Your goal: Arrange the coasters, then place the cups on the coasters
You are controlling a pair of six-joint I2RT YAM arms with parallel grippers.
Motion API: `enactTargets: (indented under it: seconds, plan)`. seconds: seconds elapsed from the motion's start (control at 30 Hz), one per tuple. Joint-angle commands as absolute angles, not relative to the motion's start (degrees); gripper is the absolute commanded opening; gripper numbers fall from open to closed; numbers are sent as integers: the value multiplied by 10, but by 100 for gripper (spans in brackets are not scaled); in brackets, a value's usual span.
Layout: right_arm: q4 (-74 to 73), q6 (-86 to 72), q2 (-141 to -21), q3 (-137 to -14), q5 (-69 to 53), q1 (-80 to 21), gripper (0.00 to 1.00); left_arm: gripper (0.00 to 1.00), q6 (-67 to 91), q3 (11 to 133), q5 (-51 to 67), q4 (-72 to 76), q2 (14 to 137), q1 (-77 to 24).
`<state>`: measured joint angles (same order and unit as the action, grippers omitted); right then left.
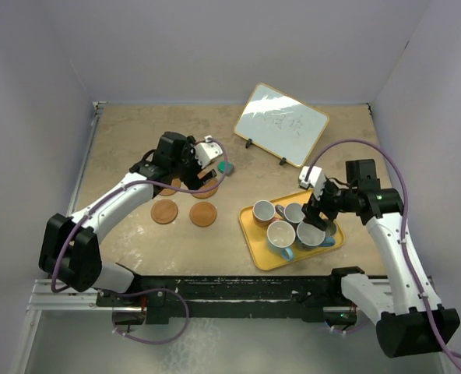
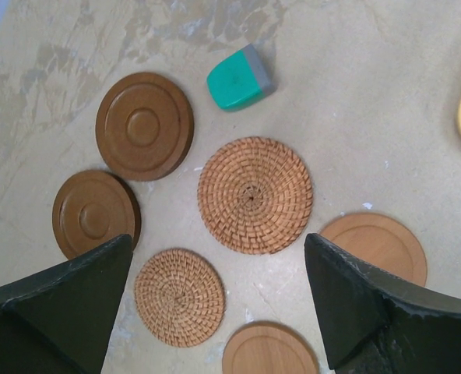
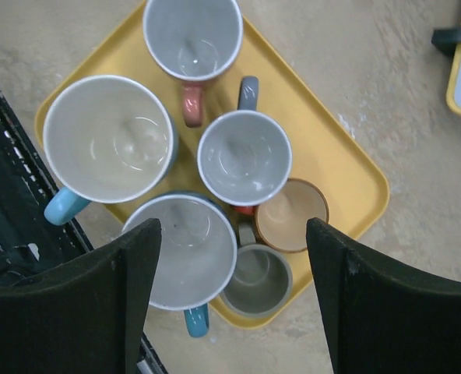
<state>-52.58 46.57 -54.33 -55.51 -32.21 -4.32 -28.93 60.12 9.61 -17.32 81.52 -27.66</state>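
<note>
Several coasters lie on the table in the left wrist view: two dark brown ringed discs (image 2: pixel 143 126) (image 2: pixel 94 213), a large woven one (image 2: pixel 255 195), a small woven one (image 2: pixel 179 296), and two light wooden ones (image 2: pixel 374 245) (image 2: pixel 269 351). My left gripper (image 2: pixel 219 257) (image 1: pixel 203 160) hovers open above them, holding nothing. Several cups stand packed together on the yellow tray (image 3: pixel 343 160): a large light blue one (image 3: pixel 108 138), a second blue one (image 3: pixel 185 249), a pink-handled one (image 3: pixel 193 35), a grey-handled one (image 3: pixel 244 157), an orange-tan one (image 3: pixel 291 215) and a grey one (image 3: pixel 255 278). My right gripper (image 3: pixel 234 234) (image 1: pixel 316 214) hangs open over them, empty.
A small teal block (image 2: pixel 241 76) lies beside the coasters. A whiteboard (image 1: pixel 281 123) on a stand sits at the back right. The yellow tray (image 1: pixel 252 232) lies to the right of the coasters (image 1: pixel 203 213). The black rail runs along the table's near edge.
</note>
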Motion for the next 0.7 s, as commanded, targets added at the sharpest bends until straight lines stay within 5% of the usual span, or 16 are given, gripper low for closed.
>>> enactTargets:
  seconds: [0.0, 0.67]
  plan:
    - [-512, 511, -553, -559, -386, -72, 76, 87, -264, 607, 105, -184, 791, -246]
    - [-447, 494, -680, -540, -283, -265, 59, 84, -241, 584, 141, -160, 770, -205]
